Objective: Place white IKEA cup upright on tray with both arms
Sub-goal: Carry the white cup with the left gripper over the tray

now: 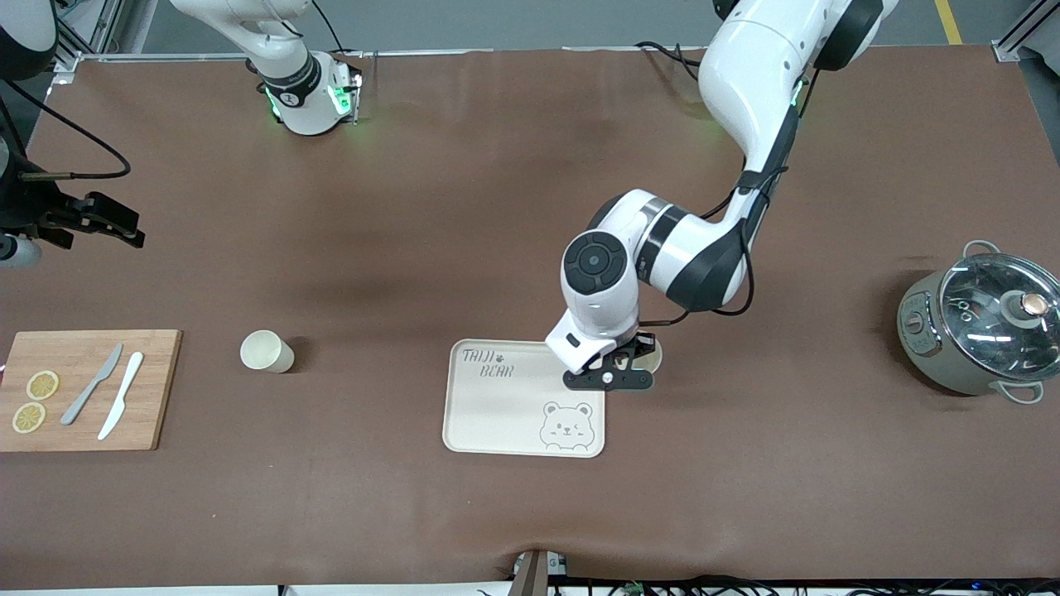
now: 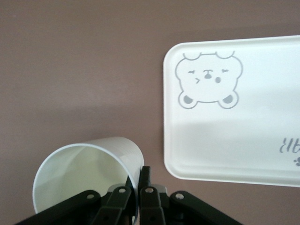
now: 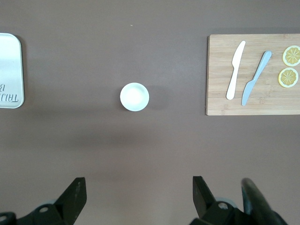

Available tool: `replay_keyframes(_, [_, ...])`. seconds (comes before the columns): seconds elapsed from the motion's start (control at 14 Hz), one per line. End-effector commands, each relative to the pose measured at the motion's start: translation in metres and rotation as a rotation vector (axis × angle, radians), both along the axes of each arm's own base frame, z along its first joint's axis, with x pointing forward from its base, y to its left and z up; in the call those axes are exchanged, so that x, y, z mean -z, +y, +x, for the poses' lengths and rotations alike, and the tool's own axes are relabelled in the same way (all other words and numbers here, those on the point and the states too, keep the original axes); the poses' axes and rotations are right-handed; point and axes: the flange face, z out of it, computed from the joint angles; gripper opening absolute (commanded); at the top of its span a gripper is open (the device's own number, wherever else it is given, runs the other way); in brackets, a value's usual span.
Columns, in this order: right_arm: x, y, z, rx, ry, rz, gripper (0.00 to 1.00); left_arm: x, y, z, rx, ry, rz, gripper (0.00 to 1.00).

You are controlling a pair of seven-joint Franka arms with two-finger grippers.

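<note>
**White cup pinched at the rim, just off the tray's corner**

White and thin-walled, the cup (image 2: 89, 168) is held upright with its open mouth turned toward the left wrist camera, the inside plain and pale. It is just beside the tray (image 1: 513, 406), off the tray's corner toward the left arm's end of the table and not on it. The left gripper (image 2: 136, 183) is at this cup, its black fingers (image 2: 146, 176) drawn together on the cup's wall at the rim, one inside and one outside. Whether the cup touches the table cannot be told.

The tray is cream-white with rounded corners, a grey bear face and "TAIJI BEAR" lettering.

A second cup (image 1: 267, 351) stands upright on the brown table between the tray and the wooden cutting board (image 1: 149, 389), which carries two knives (image 1: 93, 383) and two lemon slices (image 1: 42, 385). The right gripper (image 1: 124, 230) waits above the right arm's end of the table, its fingers spread wide apart. A lidded pot (image 1: 981, 327) stands toward the left arm's end.
</note>
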Motion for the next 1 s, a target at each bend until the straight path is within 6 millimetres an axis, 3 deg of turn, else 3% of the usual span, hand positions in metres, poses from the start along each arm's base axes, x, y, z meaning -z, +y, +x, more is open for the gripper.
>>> replay_keyframes(0.0, [-0.003, -0.004, 0.003, -0.011, -0.005, -0.009, 1.0, 0.01, -0.019, 0.001, -0.028, -0.025, -0.052, 0.0])
replay_keyframes(0.36, [-0.003, -0.004, 0.003, -0.011, -0.005, -0.01, 1.0, 0.031, -0.044, -0.008, -0.036, -0.051, -0.092, 0.0])
replay_keyframes(0.93, [-0.002, -0.005, 0.004, -0.009, -0.004, -0.012, 1.0, 0.068, -0.061, -0.018, -0.032, -0.042, -0.109, 0.0])
